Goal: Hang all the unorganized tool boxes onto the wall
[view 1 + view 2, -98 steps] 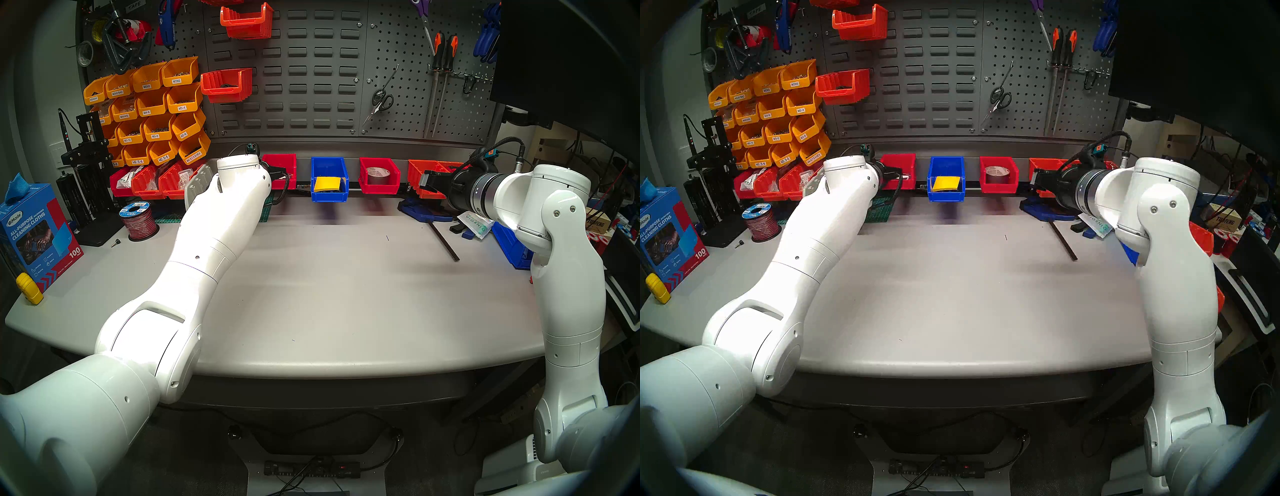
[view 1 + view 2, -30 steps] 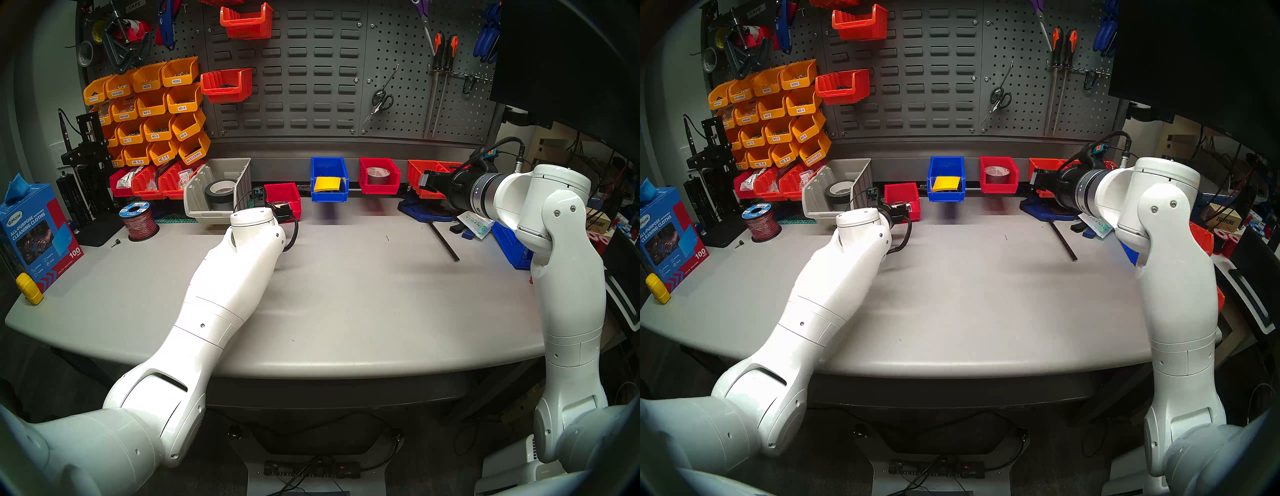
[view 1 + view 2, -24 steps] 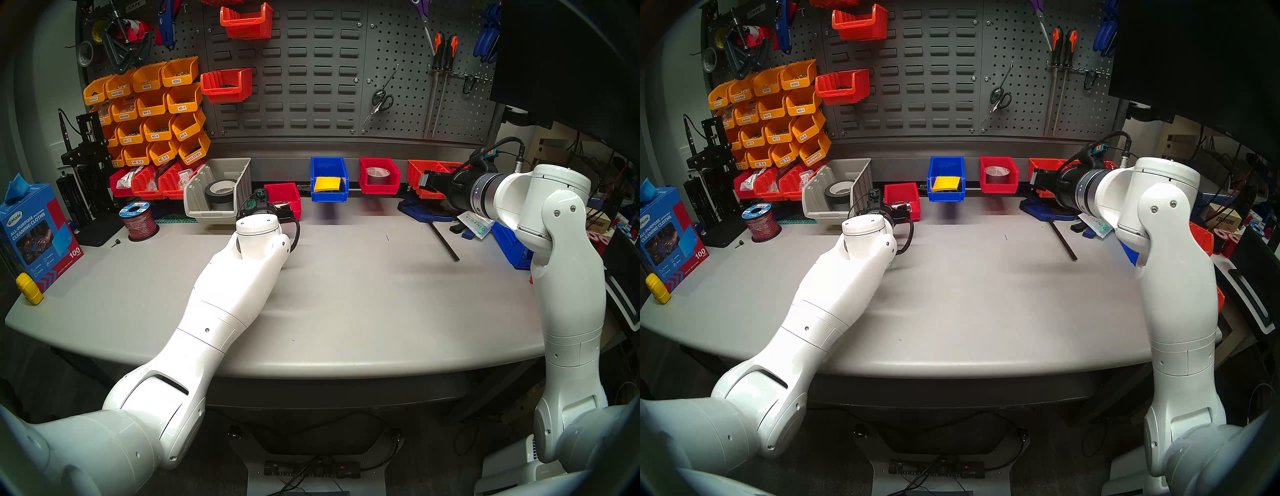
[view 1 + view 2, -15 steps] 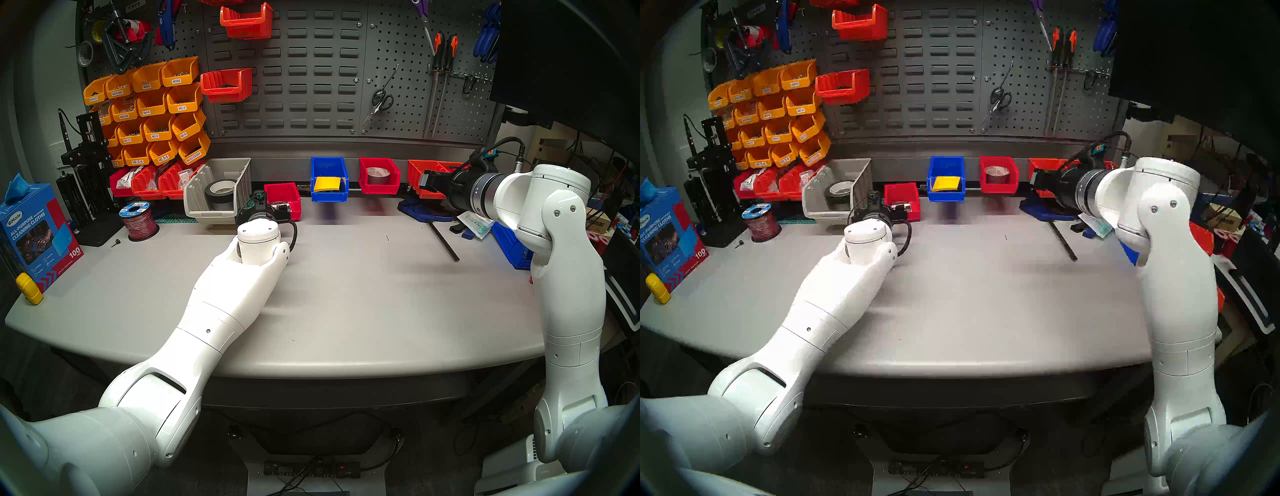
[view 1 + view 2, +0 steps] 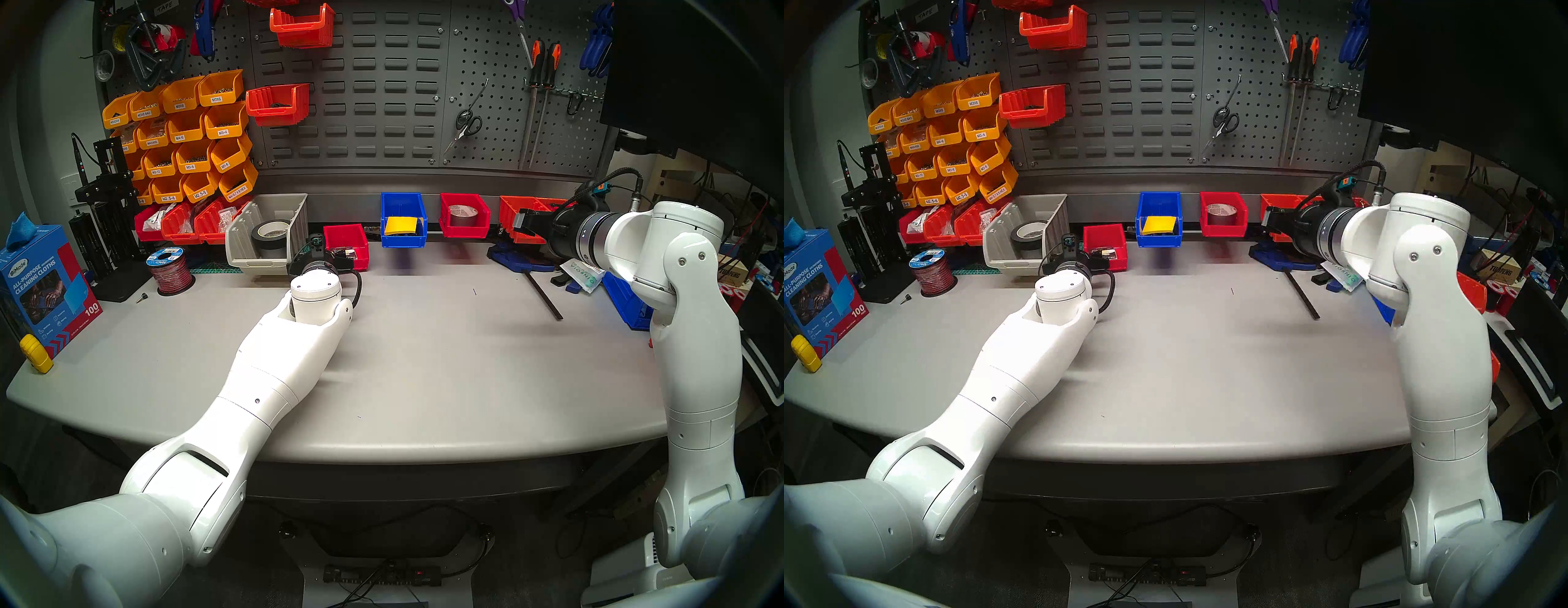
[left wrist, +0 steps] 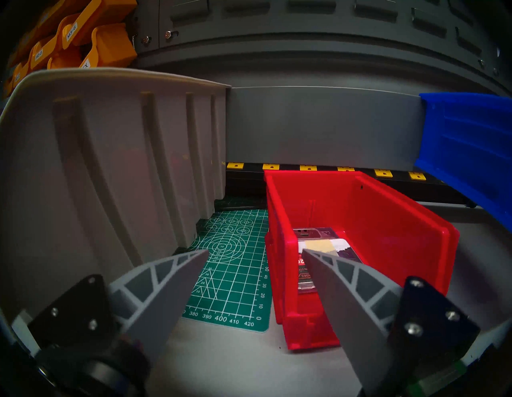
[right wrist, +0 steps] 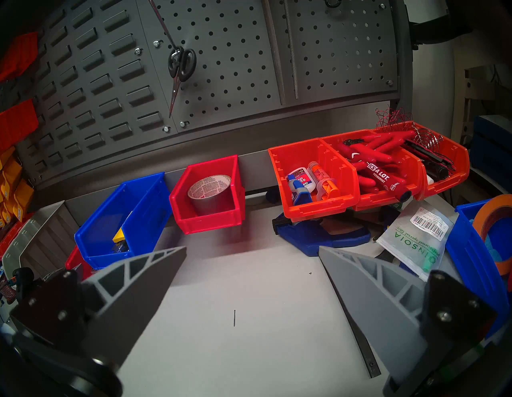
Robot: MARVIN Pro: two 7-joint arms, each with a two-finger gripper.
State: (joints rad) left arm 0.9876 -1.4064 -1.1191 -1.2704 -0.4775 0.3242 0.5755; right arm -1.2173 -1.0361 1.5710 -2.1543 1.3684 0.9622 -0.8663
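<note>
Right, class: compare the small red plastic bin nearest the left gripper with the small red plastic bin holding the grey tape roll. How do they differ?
The red bin by the left gripper sits on the grey tabletop; the red bin with the tape roll hangs on the wall's grey strip, clear of the table. The first holds flat packets, the second a grey tape roll. Both are small, red and open-topped.

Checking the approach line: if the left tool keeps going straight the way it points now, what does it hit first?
Likely the left side wall of the small red plastic bin on the table: the open left tool straddles it, one finger over the bin's inside, the other over the green cutting mat. Depth is unclear.
</note>
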